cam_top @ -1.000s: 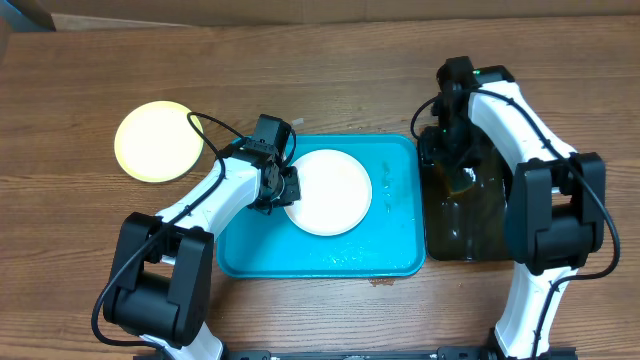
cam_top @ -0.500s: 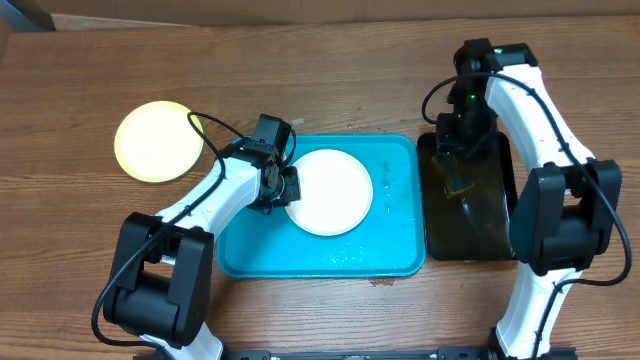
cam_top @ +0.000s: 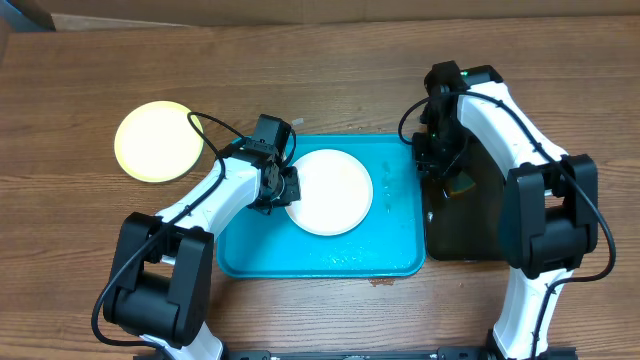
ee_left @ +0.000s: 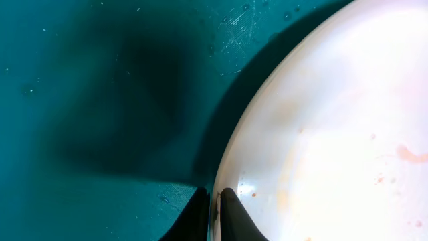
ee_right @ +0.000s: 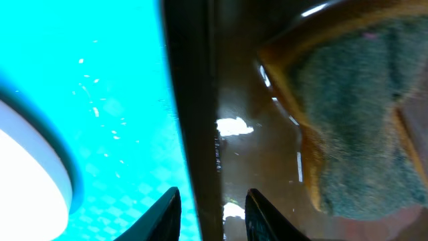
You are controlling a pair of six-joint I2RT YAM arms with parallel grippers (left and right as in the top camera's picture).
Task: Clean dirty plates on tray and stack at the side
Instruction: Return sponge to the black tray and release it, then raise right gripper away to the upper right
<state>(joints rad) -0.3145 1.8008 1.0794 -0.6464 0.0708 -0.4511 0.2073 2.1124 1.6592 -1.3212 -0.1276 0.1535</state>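
Overhead: round glossy plate (cam_top: pixel 328 192), turquoise tray (cam_top: pixel 385 245)

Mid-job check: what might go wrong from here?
1. The right gripper is open with the black tray's wall lined up between its fingers and the sponge off to one side. Lowering or closing now would likely catch the wall.
2. The left gripper pinches the white plate only at its rim, so it may slip when wiped.
3. Faint orange smears show on it, so stacking now would be premature.
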